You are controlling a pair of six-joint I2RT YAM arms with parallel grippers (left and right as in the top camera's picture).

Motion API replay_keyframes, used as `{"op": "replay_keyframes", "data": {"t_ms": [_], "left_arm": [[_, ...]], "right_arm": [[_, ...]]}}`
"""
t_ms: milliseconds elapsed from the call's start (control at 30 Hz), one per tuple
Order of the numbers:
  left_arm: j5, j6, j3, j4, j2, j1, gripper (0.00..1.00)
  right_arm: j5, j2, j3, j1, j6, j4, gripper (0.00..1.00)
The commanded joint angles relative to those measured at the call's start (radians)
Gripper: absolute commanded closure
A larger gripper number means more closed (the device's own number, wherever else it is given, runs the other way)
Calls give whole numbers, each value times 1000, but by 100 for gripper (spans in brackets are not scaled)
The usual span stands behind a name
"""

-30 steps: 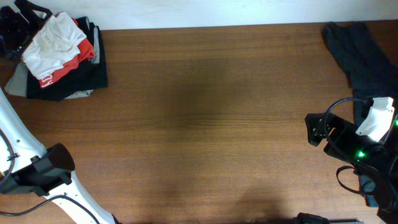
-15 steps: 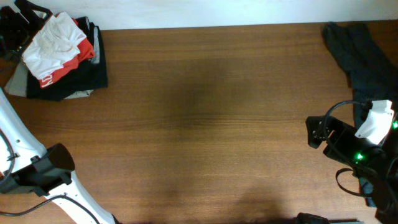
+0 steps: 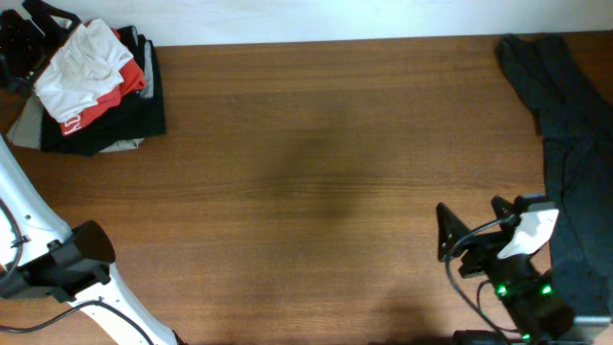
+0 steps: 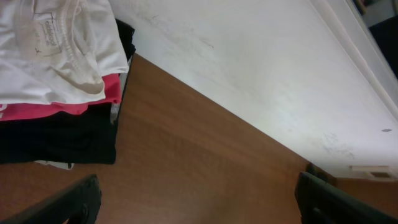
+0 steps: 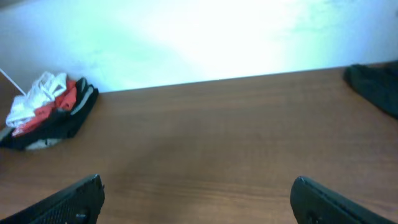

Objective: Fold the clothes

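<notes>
Step 1 for us: get white tee (image 3: 77, 59) off pile (image 3: 113, 126). Left claw (image 4: 202, 202) & right claw (image 5: 205, 199) both wide, empty; left's nearer.

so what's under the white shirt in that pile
A red shirt lies right under the white shirt, on a black garment. A grey edge shows at the bottom. How many pieces are stacked is hidden.

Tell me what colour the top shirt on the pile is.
White. The top shirt lies over a red one; the left wrist view shows it best.
</notes>
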Motion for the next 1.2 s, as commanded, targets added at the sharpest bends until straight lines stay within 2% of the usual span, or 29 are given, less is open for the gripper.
{"op": "replay_keyframes", "data": {"t_ms": [0,200,333,533,1033,1167], "left_arm": [[14,-2,-3,0,2,-2,1],[14,-2,-3,0,2,-2,1],[14,-2,-3,0,2,-2,1],[14,-2,-3,0,2,-2,1],[14,-2,-3,0,2,-2,1],[14,-2,-3,0,2,-2,1]], "right_arm": [[17,-88,-159,36,-11,130,1],[27,-172,-384,72,-10,426,1],[27,-210,-486,75,-5,549,1],[28,-343,-559,74,0,568,1],[135,-346,-565,109,0,603,1],[143,-346,-592,113,-1,672,1]]}}
